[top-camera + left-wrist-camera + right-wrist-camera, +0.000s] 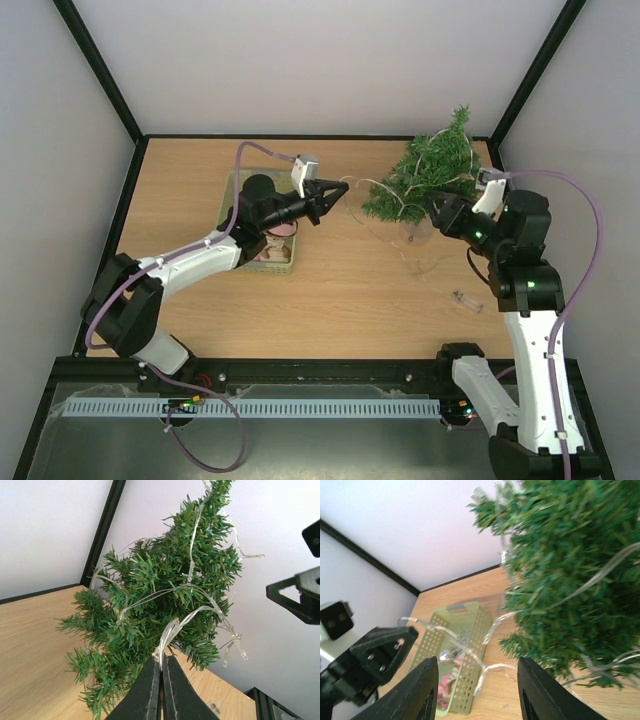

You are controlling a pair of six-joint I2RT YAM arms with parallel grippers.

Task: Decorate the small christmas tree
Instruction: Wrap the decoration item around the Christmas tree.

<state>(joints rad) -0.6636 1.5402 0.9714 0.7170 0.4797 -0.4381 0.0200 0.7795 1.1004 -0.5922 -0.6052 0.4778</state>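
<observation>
The small christmas tree (432, 166) stands at the back right of the table, a clear string of lights (385, 193) draped over its branches. My left gripper (341, 187) is shut on the light string (170, 632) just left of the tree (160, 600). My right gripper (436, 212) is open and empty, close to the tree's near side; the tree (570, 565) fills the right of its view, and strands of the string (485, 667) hang between its fingers.
A pale green perforated basket (231, 205) sits mid-left under the left arm; in the right wrist view the basket (470, 645) holds silver and pink ornaments. Loose clear wire and a small battery piece (465, 299) lie on the wood near the right arm. Walls enclose the table.
</observation>
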